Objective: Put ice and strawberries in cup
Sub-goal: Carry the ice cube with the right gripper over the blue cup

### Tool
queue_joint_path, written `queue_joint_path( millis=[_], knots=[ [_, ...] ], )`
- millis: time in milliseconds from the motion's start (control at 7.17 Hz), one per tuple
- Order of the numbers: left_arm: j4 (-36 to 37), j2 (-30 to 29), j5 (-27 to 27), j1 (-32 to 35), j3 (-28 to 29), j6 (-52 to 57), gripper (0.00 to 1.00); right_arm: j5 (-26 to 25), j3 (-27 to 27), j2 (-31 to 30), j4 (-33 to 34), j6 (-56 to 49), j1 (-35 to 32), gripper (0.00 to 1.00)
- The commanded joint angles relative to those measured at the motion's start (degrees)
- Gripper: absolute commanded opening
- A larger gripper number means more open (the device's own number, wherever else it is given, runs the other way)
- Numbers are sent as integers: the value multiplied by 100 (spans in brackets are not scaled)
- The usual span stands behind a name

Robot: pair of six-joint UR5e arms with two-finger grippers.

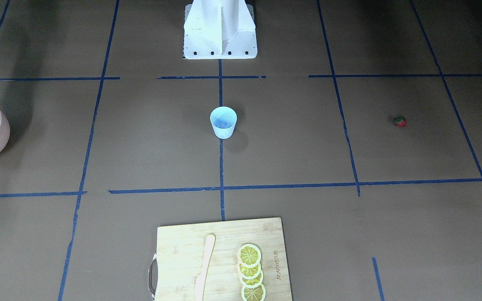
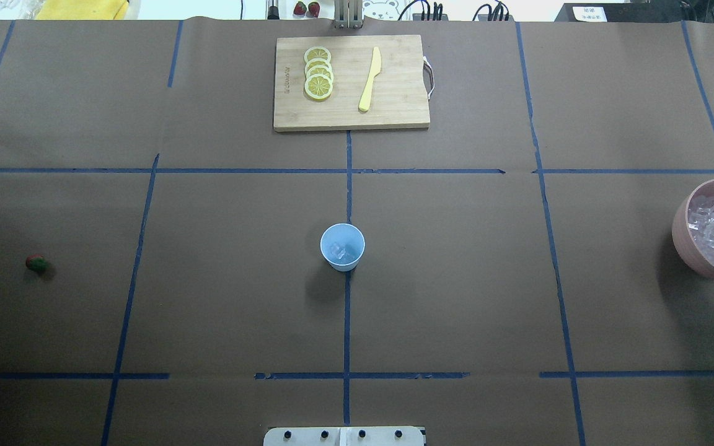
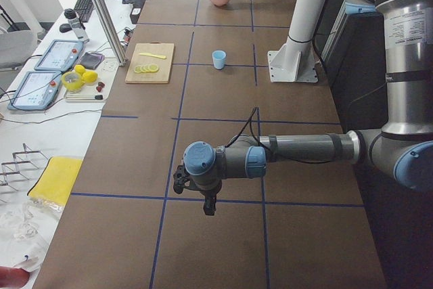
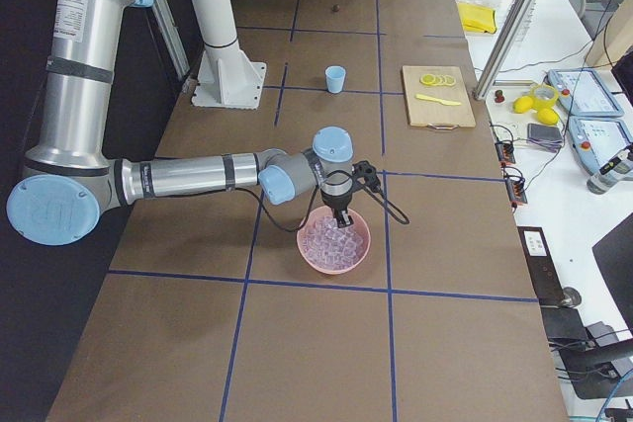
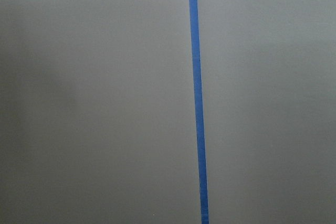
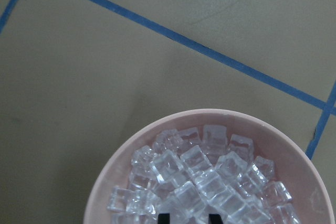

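**Right gripper over the ice bowl, strawberry lying far off to the left**

I am seeing the right gripper [image 6: 189,217] hanging over the pink bowl [image 6: 105,182]. Its two dark fingertips [image 6: 164,217] are standing apart and raised above the ice [image 6: 199,182] heaped there, with a cube held between them. The bowl is sitting at the end of the table [image 2: 239,297] on the robot's right, well apart from the cup [image 2: 343,247].

The cup is standing upright at the middle of the table on a blue tape line [image 2: 348,186]. The overhead view is showing me a clear cube [image 2: 339,250] lying in its bottom. The strawberry [image 2: 36,263] is lying alone far out on the robot's left, well apart from the cup.

The left gripper [image 3: 210,206] is pointing down above the table at that left end. I am only getting it in the side view, so I cannot tell whether its fingers are apart or together. Its wrist camera is giving me only table surface and tape.

Across the table from the robot, a cutting board [image 2: 394,111] is carrying a row of lemon slices [image 2: 318,73] and a pale knife [image 2: 370,79].
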State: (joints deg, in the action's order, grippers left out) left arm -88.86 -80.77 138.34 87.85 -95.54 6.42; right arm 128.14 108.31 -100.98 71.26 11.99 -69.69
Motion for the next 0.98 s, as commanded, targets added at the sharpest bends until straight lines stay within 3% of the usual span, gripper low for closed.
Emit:
queue_joint_path(
  millis=[0, 279, 558, 697, 836],
  knots=[
    [0, 0, 0, -5, 0, 0, 100, 97, 497, 191, 238, 1739, -36, 0],
    [0, 0, 0, 4, 0, 0, 100, 36, 525, 708, 248, 2531, 479, 0],
    [-9, 0, 0, -5, 0, 0, 100, -340, 516, 1428, 248, 3733, 1348, 1],
    [-9, 0, 0, -5, 0, 0, 100, -569, 516, 1893, 500, 4245, 1814, 1],
    [-9, 0, 0, -5, 0, 0, 100, -1023, 499, 2637, 1172, 4624, 2297, 1]
  ],
)
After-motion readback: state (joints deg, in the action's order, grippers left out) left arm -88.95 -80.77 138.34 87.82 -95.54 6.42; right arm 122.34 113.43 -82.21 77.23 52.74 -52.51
